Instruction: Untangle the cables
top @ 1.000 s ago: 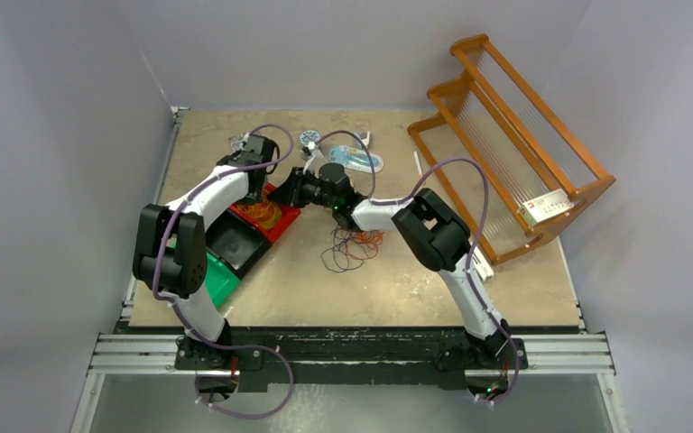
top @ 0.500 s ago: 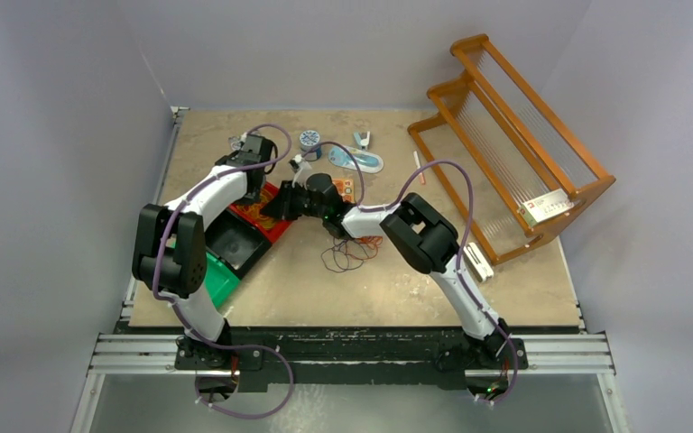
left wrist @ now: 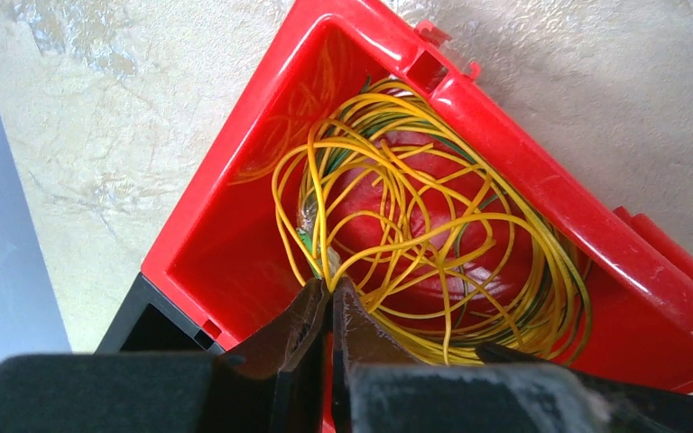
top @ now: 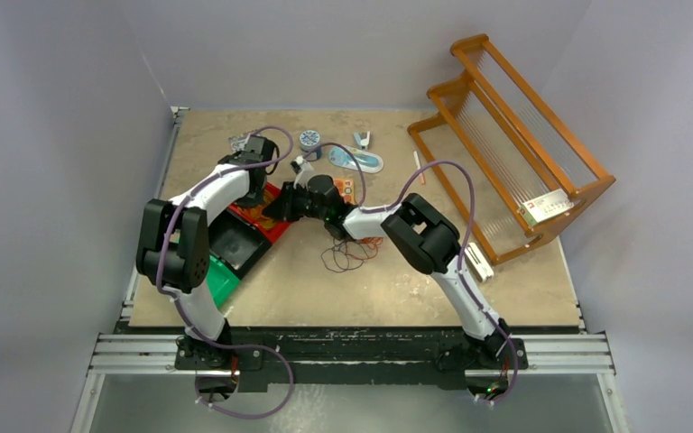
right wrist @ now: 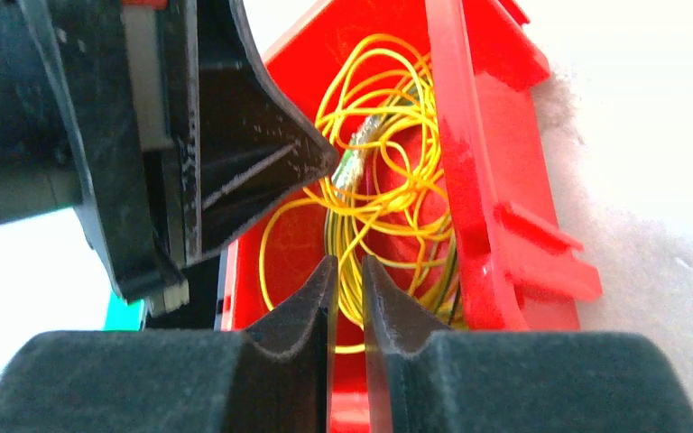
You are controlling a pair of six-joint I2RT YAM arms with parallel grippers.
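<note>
Your left gripper (left wrist: pixel 329 289) is clamped on the yellow cables (left wrist: pixel 420 230) in the red bin (left wrist: pixel 505 153), likely to anchor them, while your right gripper (right wrist: pixel 347 266) hovers nearly closed; whether it grips a strand, I cannot tell.

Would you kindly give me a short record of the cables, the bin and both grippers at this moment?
yellow cables: loose coil inside the red bin
purple and orange cables: tangled on the table, outside the bin
left gripper: shut on the yellow cables in the bin
right gripper: over the bin, jaws nearly closed, grip unclear
</note>
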